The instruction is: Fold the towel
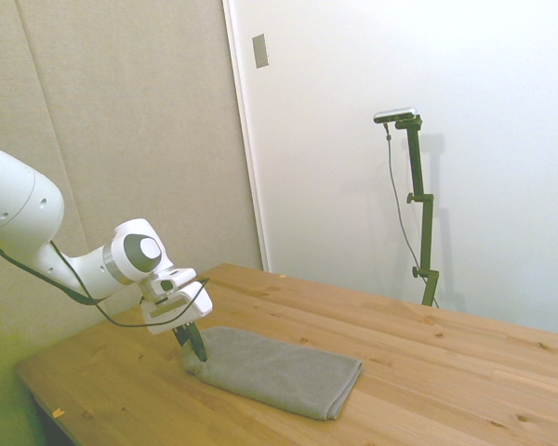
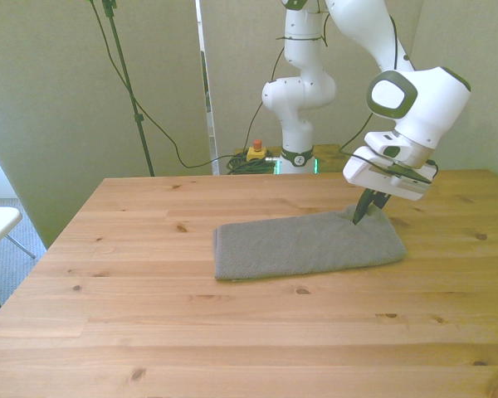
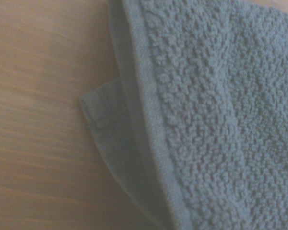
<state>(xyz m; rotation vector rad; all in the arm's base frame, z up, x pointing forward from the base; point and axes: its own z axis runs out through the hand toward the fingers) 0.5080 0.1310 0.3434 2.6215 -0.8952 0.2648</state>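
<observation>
Front view: the towel (image 2: 307,245) is being shown lying flat near the middle of the table (image 2: 191,332), its long side running across the view, with bare wood on the near side. The cloth is lying in doubled layers, with a rounded folded edge at the front view's left end. At its far corner on the front view's right, the towel is being pulled up into a small peak, and the gripper (image 2: 367,209) is being held right at that peak, its dark fingers pressed close together on the cloth, so the corner is being pinched. Behind the far edge of the table, the arm's base and some cables are being seen.

In the side view, the gripper (image 1: 194,347) is being held at the raised end of the towel (image 1: 279,370), with the rest of the cloth lying flat on the table (image 1: 446,372).

In the wrist view, the towel (image 3: 216,120) is being seen close up, its hemmed edge crossing the wood, with a lower layer's corner sticking out from beneath.
</observation>
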